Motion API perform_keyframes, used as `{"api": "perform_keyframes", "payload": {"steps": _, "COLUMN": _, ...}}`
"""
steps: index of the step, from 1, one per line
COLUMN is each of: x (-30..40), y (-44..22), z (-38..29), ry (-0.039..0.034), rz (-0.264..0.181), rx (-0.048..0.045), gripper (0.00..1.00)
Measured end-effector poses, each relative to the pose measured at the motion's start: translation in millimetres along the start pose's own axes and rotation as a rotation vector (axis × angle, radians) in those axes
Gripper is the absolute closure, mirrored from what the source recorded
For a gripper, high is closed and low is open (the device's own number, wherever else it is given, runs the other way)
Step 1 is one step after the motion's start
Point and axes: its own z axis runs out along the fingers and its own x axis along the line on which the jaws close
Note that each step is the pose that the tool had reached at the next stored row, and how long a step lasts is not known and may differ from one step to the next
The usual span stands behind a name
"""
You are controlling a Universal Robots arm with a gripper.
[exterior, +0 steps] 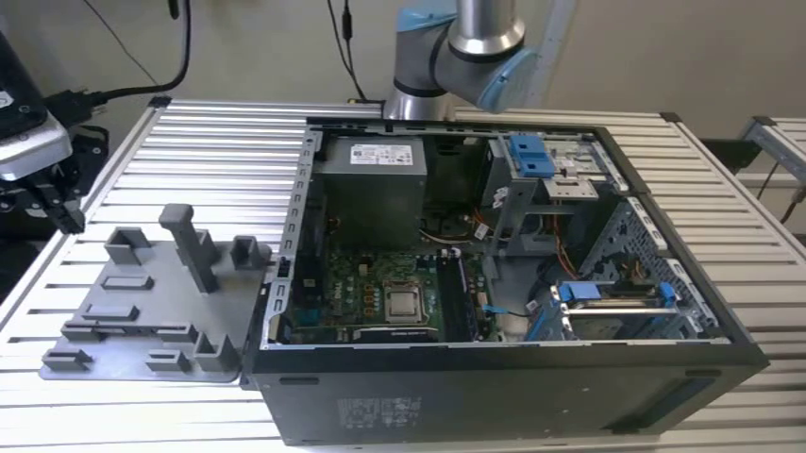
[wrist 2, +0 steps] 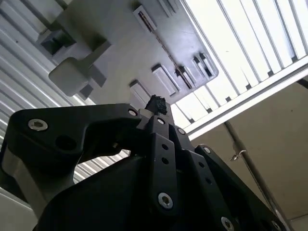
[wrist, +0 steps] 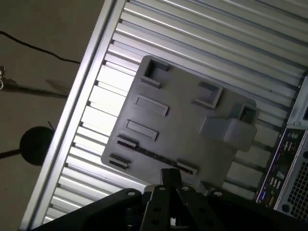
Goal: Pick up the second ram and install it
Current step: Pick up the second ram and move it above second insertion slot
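Claw (wrist: pixel 169 175) clenched above grey tray (wrist: pixel 192 125) on table (wrist: pixel 192 29); dark strip (wrist: pixel 155 156), maybe the ram, lying lengthwise along tray edge

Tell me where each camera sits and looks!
Exterior view: above the table, looking down at the open computer case and grey tray; the arm shows.
First wrist view: on the wrist, looking down past the claw at the tray.
Second wrist view: on the wrist, behind the claw, facing the tray.
Shared: both wrist views show claw and tray.
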Motion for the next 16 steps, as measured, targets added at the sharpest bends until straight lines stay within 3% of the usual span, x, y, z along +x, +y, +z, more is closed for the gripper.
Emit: {"api": "perform_keyframes", "payload": {"steps": 16, "x": 0.5, "y": 0.2, "z": 0.0, "ry": 0.0089, "rz": -0.166, "rx": -0.0005, "gripper": 0.89}}
